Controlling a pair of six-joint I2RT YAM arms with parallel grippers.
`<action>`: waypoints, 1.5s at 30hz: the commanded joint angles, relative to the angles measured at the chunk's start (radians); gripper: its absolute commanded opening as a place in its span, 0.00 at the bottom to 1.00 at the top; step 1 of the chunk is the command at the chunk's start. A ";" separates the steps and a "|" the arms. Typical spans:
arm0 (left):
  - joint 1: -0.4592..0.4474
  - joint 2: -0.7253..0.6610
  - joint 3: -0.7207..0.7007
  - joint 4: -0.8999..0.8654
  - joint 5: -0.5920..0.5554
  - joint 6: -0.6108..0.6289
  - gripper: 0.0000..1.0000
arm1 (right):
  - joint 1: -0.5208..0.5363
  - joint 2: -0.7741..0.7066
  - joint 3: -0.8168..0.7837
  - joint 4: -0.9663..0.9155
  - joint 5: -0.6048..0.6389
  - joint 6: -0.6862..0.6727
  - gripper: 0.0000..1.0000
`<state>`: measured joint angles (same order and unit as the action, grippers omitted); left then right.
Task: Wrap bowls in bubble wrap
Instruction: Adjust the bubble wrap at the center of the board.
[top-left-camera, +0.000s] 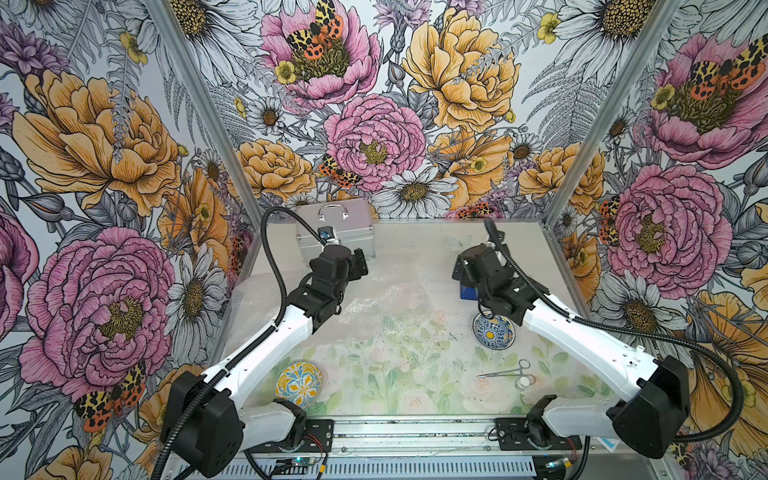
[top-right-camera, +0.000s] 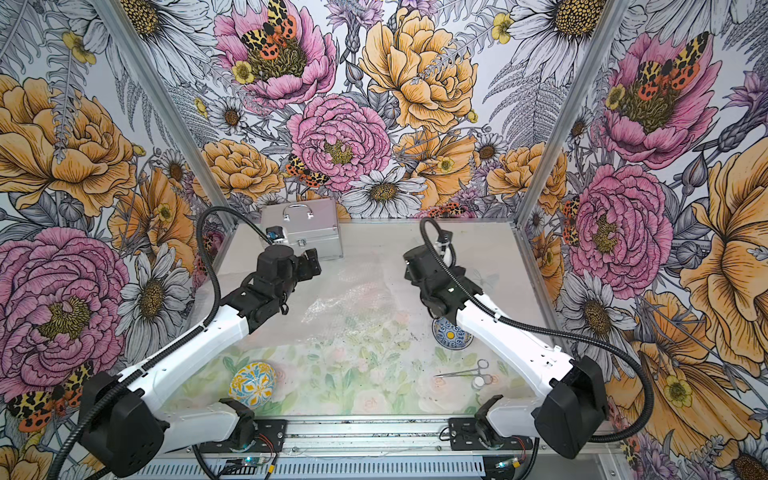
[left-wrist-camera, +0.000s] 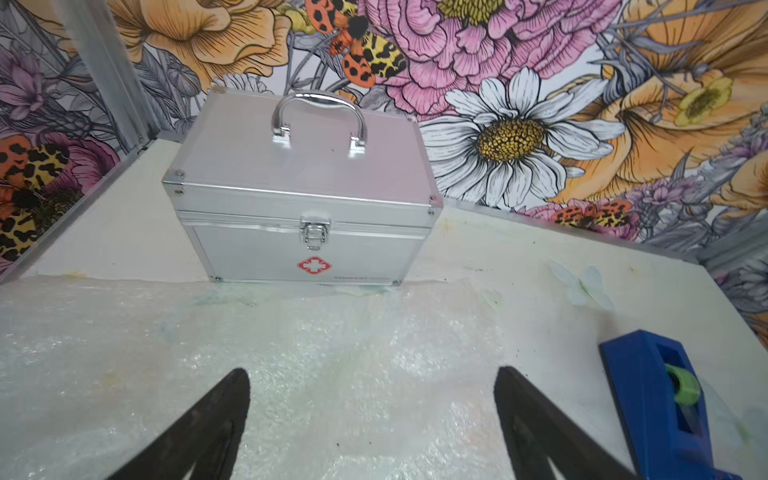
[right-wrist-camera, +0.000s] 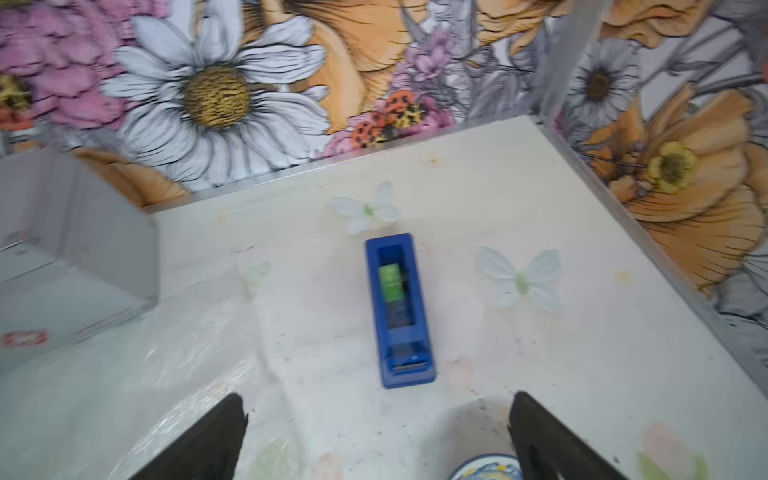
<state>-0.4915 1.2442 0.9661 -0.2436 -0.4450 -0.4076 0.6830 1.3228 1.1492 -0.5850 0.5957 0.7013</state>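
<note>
Left gripper (left-wrist-camera: 372, 374) is over the bubble wrap (left-wrist-camera: 166, 332), fingers spread wide, and only crinkly sheet shows between them. Straight ahead of it sits the silver case (left-wrist-camera: 299, 199), latched shut, its front edge touching the far edge of the wrap. Off to the side toward the other arm lies the blue tape dispenser (left-wrist-camera: 665, 407), just beside the wrap.

Over to the right gripper (right-wrist-camera: 376, 399): fingers wide apart too. The dispenser lies dead ahead of it, lengthwise, its cutter end nearest the fingers. Just under the outer finger peeks the rim of the upright bowl (right-wrist-camera: 486, 467). In both top views that bowl (top-left-camera: 493, 328) is partly covered by the right arm's wrist, which hides most of the dispenser as well.

The upside-down bowl (top-left-camera: 299, 383) sits dome-up well behind the left gripper, near that arm's base and apart from the wrap. Behind the right gripper, past the upright bowl, steel forceps (top-left-camera: 505, 371) lie flat on the table (top-left-camera: 415, 249).
</note>
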 joint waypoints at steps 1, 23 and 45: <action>0.031 -0.014 0.020 -0.112 0.024 -0.128 0.88 | 0.012 0.076 0.015 0.036 -0.206 -0.027 0.98; 0.153 -0.143 -0.187 -0.257 0.095 -0.325 0.75 | -0.068 0.708 0.286 -0.089 -0.565 -0.040 0.67; 0.078 0.039 -0.016 -0.237 0.103 -0.277 0.74 | 0.033 0.073 -0.114 -0.231 -0.632 0.127 0.01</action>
<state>-0.3725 1.2526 0.9340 -0.4961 -0.3500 -0.7002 0.6983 1.4075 1.1339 -0.7414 -0.0143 0.7563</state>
